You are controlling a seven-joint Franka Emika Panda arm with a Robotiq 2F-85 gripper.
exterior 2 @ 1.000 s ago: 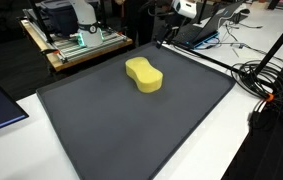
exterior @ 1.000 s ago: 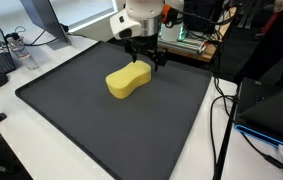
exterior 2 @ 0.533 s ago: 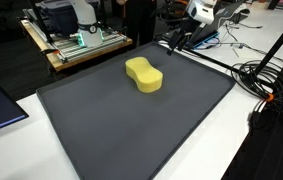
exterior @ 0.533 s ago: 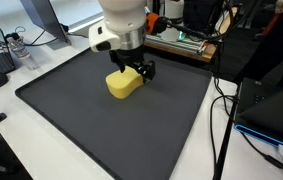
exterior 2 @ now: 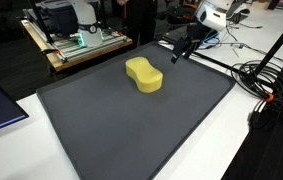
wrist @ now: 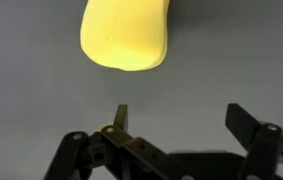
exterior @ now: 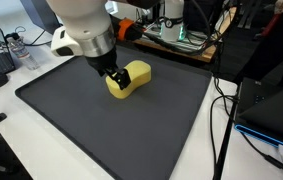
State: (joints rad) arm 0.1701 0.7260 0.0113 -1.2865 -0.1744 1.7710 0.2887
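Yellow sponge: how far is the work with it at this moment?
Done: nothing visible yet; the yellow sponge lies flat on the dark mat, untouched. In hand: the tool hangs open above the mat, with the sponge ahead of its fingers and apart from them. Left: probably to reach the sponge, close on it and lift it.

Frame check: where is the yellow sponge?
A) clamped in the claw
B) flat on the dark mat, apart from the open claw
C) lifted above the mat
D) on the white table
B: the yellow sponge lies on the dark mat, and the wrist view shows the claw open and empty.
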